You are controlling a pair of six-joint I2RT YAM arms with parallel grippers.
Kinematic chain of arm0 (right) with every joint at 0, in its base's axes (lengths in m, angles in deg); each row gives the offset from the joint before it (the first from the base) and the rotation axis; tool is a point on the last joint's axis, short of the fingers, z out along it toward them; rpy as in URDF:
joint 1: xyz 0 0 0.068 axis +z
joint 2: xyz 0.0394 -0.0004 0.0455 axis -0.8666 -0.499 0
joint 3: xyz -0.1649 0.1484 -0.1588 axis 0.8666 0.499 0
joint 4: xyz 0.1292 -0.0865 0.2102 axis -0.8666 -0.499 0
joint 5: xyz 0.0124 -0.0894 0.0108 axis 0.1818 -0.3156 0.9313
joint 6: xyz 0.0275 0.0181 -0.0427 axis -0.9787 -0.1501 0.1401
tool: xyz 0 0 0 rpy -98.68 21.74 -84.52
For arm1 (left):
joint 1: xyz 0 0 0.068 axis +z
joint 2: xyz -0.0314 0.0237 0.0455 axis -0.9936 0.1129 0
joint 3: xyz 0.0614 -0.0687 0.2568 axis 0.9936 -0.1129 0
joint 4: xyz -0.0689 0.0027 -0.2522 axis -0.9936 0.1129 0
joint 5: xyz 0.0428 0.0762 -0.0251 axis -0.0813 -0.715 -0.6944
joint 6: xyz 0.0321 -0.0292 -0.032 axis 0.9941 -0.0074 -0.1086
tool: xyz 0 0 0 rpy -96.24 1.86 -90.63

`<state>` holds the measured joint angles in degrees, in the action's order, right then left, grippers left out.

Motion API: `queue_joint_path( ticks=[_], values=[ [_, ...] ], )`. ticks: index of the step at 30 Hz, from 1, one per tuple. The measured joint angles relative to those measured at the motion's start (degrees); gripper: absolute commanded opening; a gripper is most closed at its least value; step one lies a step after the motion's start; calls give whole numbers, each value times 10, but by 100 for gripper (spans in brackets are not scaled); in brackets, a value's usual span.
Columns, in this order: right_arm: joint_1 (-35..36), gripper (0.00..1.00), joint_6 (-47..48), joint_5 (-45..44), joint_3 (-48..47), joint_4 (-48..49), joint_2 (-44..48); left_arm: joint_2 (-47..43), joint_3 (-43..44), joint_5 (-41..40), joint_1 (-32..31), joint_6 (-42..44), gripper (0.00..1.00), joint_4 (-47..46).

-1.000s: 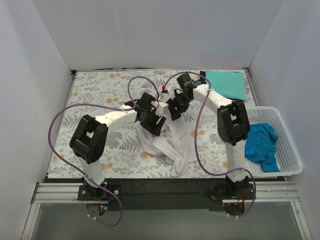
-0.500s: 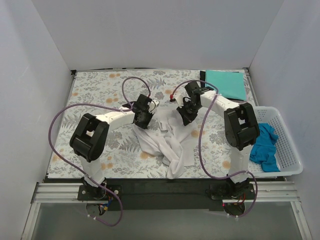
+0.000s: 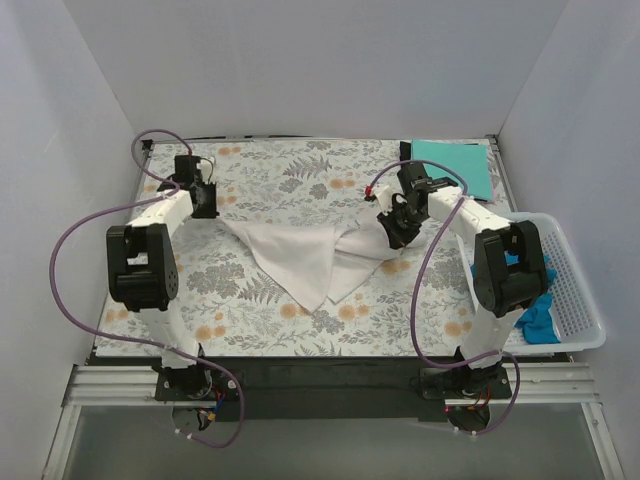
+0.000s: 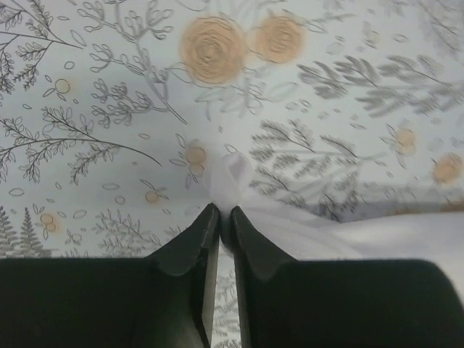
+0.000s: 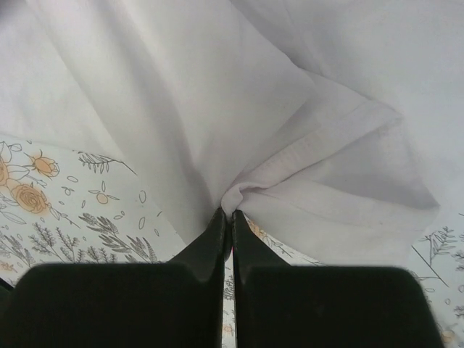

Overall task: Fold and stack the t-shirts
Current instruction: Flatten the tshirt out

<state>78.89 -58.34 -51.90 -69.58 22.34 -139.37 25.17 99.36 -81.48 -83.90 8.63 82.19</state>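
Note:
A white t-shirt (image 3: 305, 255) hangs stretched across the middle of the floral table cloth, sagging to a point toward the front. My left gripper (image 3: 210, 208) is shut on its left corner (image 4: 230, 181) at the back left, with only a small tip of cloth past the fingertips. On the right, my right gripper (image 3: 390, 236) is shut on a bunched hem fold (image 5: 250, 190). A folded teal t-shirt (image 3: 455, 165) lies flat at the back right corner. A bright blue t-shirt (image 3: 535, 312) sits crumpled in the basket.
A white lattice basket (image 3: 578, 290) stands off the table's right edge, beside the right arm. Purple cables loop above both arms. White walls close in the table at the back and both sides.
Both grippers closed on the white t-shirt and pulled apart. The left arm swung out to the back left. The crumpled heap is now drawn out into a spread sheet.

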Motion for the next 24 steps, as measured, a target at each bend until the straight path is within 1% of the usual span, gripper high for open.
queue_joint_path(
  ticks=[1,3,4,5,7,8,9,10,11,13,15,17,18,20,22,24],
  values=[
    [0,1,-5,1,0,0,-3,29,22,10,16,-1,22,7],
    [2,17,-16,7,0,0,-9,76,59,31,38,-8,36,23],
    [3,23,-22,10,0,-1,-10,97,76,47,50,-12,43,33],
    [2,39,-26,12,-2,-2,-11,107,85,65,60,-15,45,40],
    [2,56,-33,14,-5,-3,-10,108,87,111,76,-15,47,56],
    [2,63,-34,14,-8,-3,-9,99,86,136,83,-8,47,66],
    [1,64,-30,14,-8,-2,-8,86,83,163,87,2,47,72],
    [0,64,-29,12,-8,-3,-2,55,75,203,89,18,47,78],
    [-1,64,-27,10,-8,-3,3,45,72,214,89,21,46,80],
    [-3,64,-21,12,-5,-4,28,-23,55,284,84,60,45,104],
    [-2,60,-14,16,7,-1,68,-84,41,343,74,92,43,125],
    [9,57,-9,23,25,-2,116,-148,11,398,48,129,43,143],
    [19,56,-8,30,35,-1,138,-176,-11,415,27,143,44,144],
    [45,51,-10,51,54,-1,168,-239,-82,438,-44,172,45,144],
    [68,49,-17,71,72,0,173,-294,-165,441,-138,191,45,134],
    [82,45,-26,88,91,1,161,-325,-223,427,-224,196,45,125]
  ],
)
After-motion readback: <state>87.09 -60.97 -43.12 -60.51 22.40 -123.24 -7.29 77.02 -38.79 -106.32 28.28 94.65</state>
